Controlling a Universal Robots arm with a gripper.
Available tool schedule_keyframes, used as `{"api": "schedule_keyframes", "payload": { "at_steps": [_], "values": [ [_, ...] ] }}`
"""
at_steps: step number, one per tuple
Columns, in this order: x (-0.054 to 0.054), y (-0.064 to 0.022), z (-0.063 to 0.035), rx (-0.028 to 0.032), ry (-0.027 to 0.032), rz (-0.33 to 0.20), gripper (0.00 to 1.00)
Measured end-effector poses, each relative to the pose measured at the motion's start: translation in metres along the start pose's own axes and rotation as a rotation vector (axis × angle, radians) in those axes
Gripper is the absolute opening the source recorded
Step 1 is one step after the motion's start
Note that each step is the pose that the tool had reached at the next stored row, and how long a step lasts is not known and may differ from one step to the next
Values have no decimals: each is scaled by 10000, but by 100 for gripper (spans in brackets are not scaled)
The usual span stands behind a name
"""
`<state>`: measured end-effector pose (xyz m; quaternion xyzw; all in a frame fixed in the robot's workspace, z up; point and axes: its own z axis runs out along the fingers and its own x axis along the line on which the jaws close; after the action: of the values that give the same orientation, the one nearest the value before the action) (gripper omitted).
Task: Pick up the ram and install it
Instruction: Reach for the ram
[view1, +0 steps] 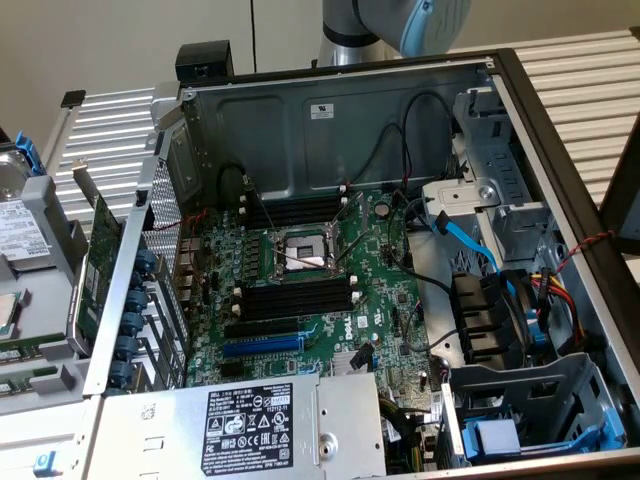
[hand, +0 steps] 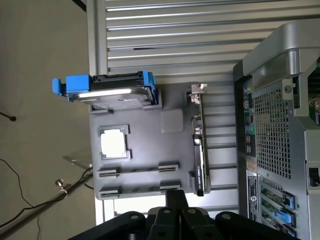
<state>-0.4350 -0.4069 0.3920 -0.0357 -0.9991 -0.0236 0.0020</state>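
- Nearest us, a silver power supply (view1: 250, 425) with a black label sits at the near edge of the open computer case (view1: 330, 125).
- On the exterior view's left, outside the case, a grey tray (hand: 170, 120) rests on the counter (hand: 170, 30), which is made of ribbed aluminium slats.
- The ram (view1: 28, 351) shows as a narrow green strip in that tray, on the near side of the processor (hand: 114, 144).
- An expansion card (hand: 199, 145) stands on edge along the tray's side nearest the case.
- A hard drive (hand: 112, 92) in a blue bracket fills the tray's far end.
- The end effector (hand: 175, 196) hangs over the tray, its black fingers closed together.
- Inside the case, black memory slots (view1: 295, 297) with white clips flank the processor socket (view1: 305, 255) on the green motherboard (view1: 385, 310).
- Farthest off, the arm (view1: 400, 25) rises before a pale wall (view1: 100, 40).
- Beside the counter we see a beige floor (hand: 40, 60) crossed by thin black cables.
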Motion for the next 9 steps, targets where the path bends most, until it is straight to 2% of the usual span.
{"api": "schedule_keyframes", "payload": {
  "at_steps": [9],
  "values": [
    [290, -33, 3, 0, 0, 0, 11]
  ]
}}
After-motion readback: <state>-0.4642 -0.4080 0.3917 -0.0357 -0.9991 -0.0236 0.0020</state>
